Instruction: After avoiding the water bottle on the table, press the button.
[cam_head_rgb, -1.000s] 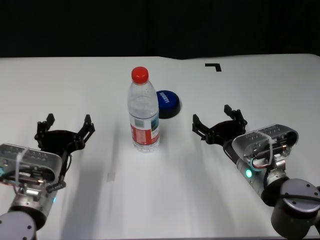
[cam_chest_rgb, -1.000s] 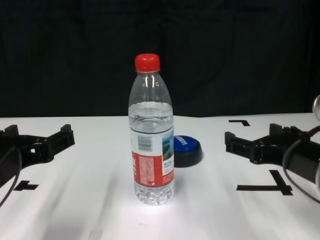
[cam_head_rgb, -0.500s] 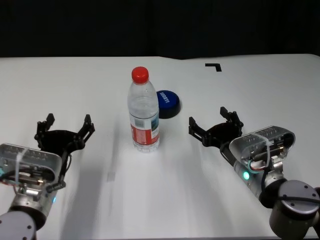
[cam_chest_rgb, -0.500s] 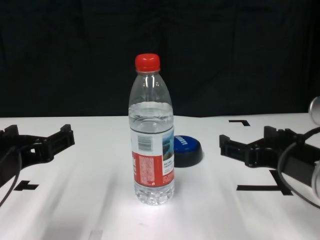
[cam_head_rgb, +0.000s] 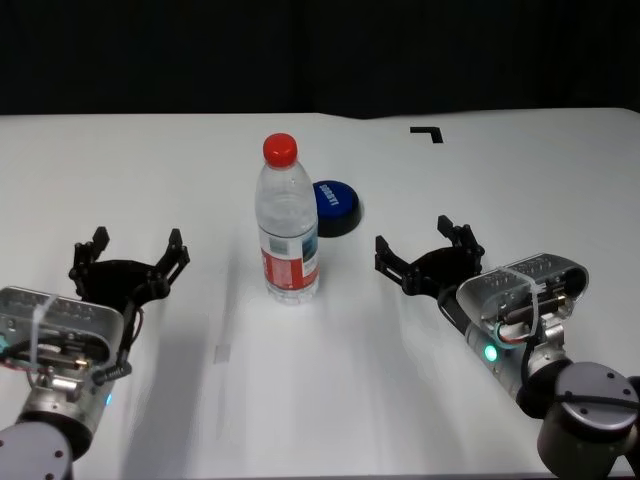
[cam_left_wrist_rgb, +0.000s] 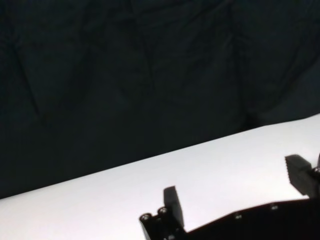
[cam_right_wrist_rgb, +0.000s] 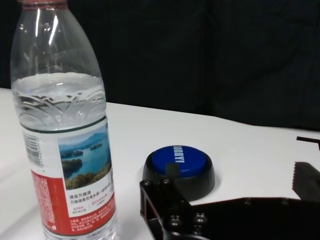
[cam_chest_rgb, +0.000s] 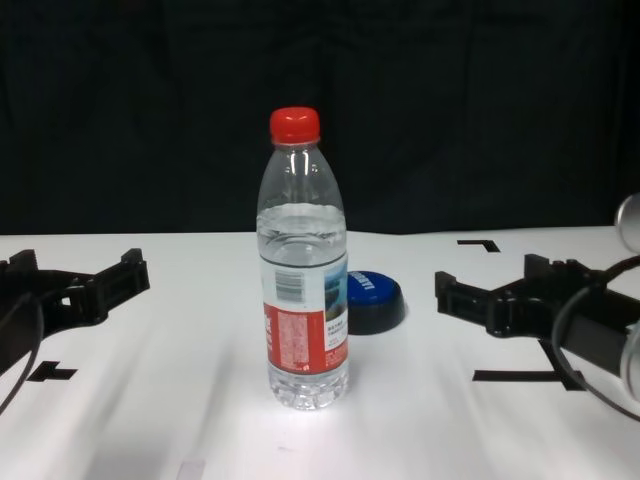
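Right gripper (cam_head_rgb: 425, 255) low beside button, fingers spread wide, holding nothing.
Head: bottle (cam_head_rgb: 288, 225) upright mid-table (cam_head_rgb: 150, 170), button (cam_head_rgb: 336, 207) just behind it, probably reachable around bottle's right. Left gripper (cam_head_rgb: 133, 258) parked near left, spread, empty. Right wrist: button beyond fingertips, bottle alongside. Chest: same layout.

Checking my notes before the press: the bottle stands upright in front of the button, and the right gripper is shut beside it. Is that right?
Not quite. The right gripper is open, fingers spread, as the head view shows. The rest holds: the bottle stands upright in front of the button, with the right gripper off to its side above the table.
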